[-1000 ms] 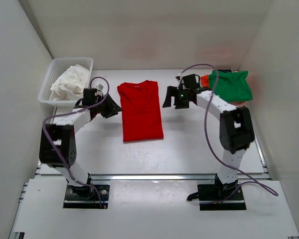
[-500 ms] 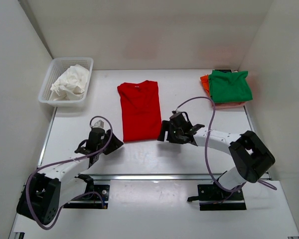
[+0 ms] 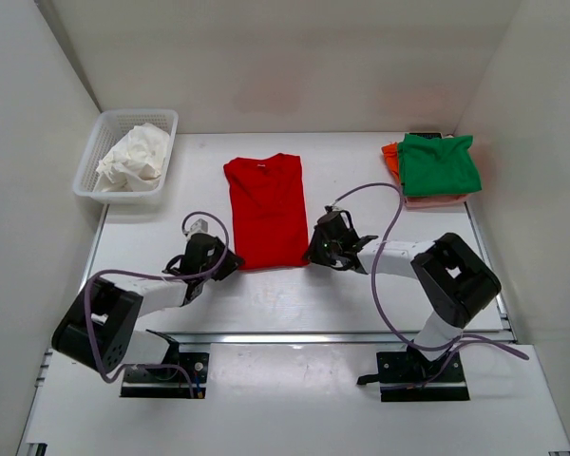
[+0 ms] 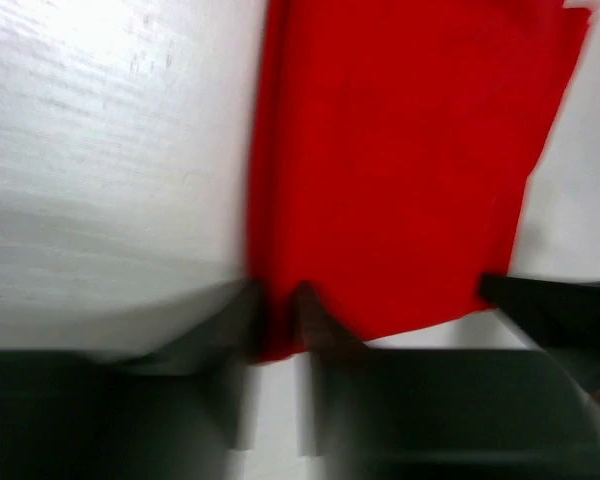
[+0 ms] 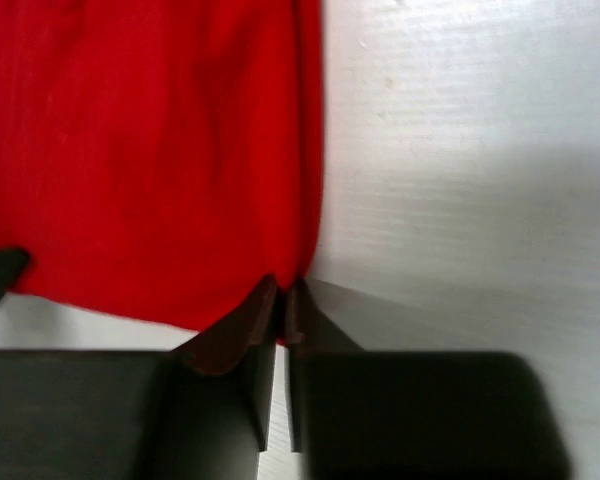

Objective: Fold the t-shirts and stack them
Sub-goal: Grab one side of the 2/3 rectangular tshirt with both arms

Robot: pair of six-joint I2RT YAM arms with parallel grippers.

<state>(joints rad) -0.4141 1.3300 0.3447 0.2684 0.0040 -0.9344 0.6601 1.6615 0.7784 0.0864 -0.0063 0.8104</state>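
At centre frame in the top view, a bright red cloth t-shirt [image 3: 266, 211], laid flat on the white table [image 3: 380, 304] as a tall rectangle, collar toward the top, hem toward the bottom, sleeves not sticking out. At upper right, well apart from it, a folded green t-shirt [image 3: 440, 163] on top of a stack, with orange cloth [image 3: 390, 155] peeking out at its left and pale pink cloth [image 3: 427, 200] along its lower edge. At upper left, a white plastic lattice basket [image 3: 87, 169] holding a crumpled white cloth [image 3: 133, 160].

Both arms stretched low over the table, reaching inward. Left gripper [image 3: 223, 263] at the hem's lower-left corner; in its wrist view, fingers [image 4: 312, 305] narrowly apart with the red edge between them, too blurred to tell whether actually clamped. Right gripper [image 3: 315, 252] at the hem's lower-right corner; in its wrist view, fingers [image 5: 255, 320] pressed nearly together, pinching that corner of the red cloth.
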